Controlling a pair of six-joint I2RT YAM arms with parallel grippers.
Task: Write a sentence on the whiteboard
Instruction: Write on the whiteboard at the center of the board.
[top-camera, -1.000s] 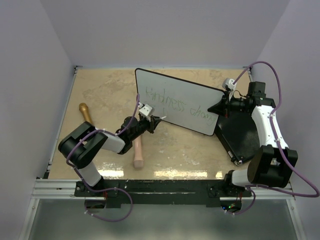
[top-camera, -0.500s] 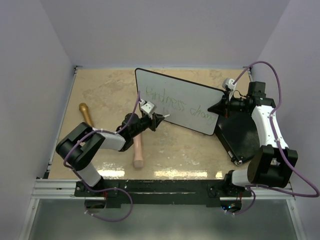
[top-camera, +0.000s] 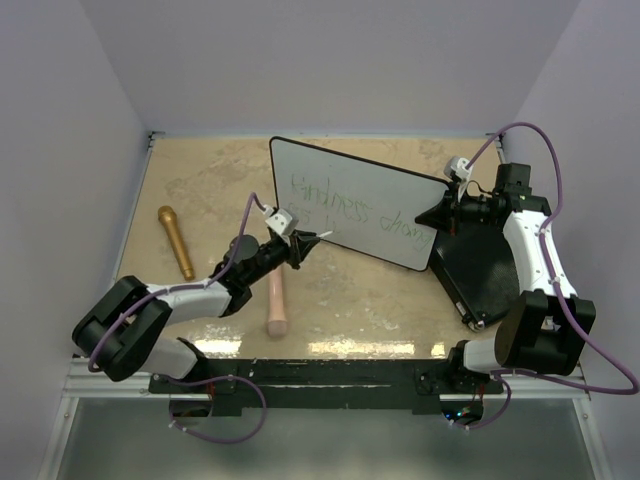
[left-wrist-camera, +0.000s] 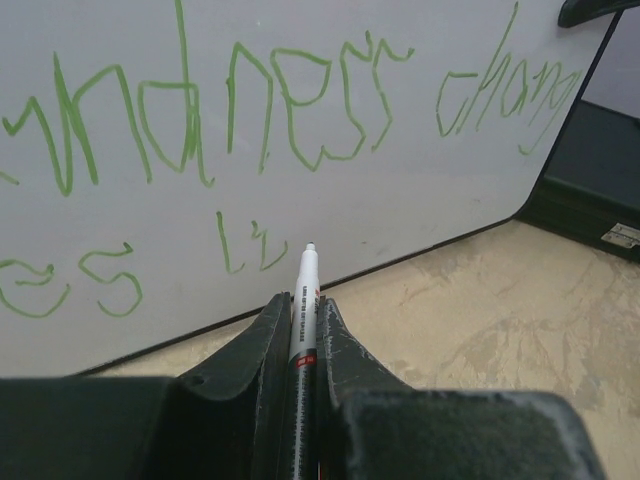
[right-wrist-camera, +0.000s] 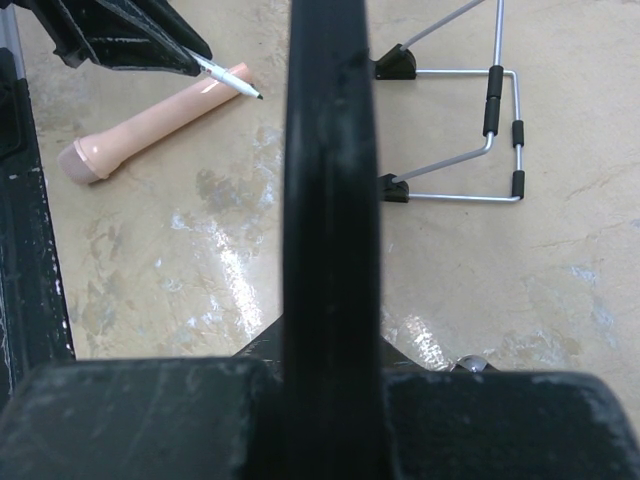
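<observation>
Beige marbled stone forms the bench (top-camera: 200, 190), walled in by plain pale panels on three sides. Toward the back, the whiteboard (top-camera: 340, 175) stands tilted on its lower long edge, its glossy face turned to the arms and its right end angled nearer to them. Across it runs the sentence (top-camera: 350, 210) in thin green strokes. The left wrist view shows the upper line reaching "chang" near the right rim, and beneath it "es" followed by two or three short strokes. The left pincer (top-camera: 298, 248) is clamped on a slim white marker (top-camera: 318, 236), whose tip points at those last strokes low on the board. Whether it actually touches the surface is hard to say from these angles. The right pincer (top-camera: 445, 208) is closed on the board's right edge, with the black rim running up between its fingers in the right wrist view. Under the right arm a black flat case (top-camera: 490, 270) lies just beside the board's right end. A pale pink club-shaped piece (top-camera: 276, 300) lies on the stone beneath the left forearm, in front of the board's left half. A golden-brown one of similar shape (top-camera: 176, 240) rests well apart to the left. Behind the board, the right wrist view shows a thin wire stand (right-wrist-camera: 495, 130) with black sleeves lying on the stone.
</observation>
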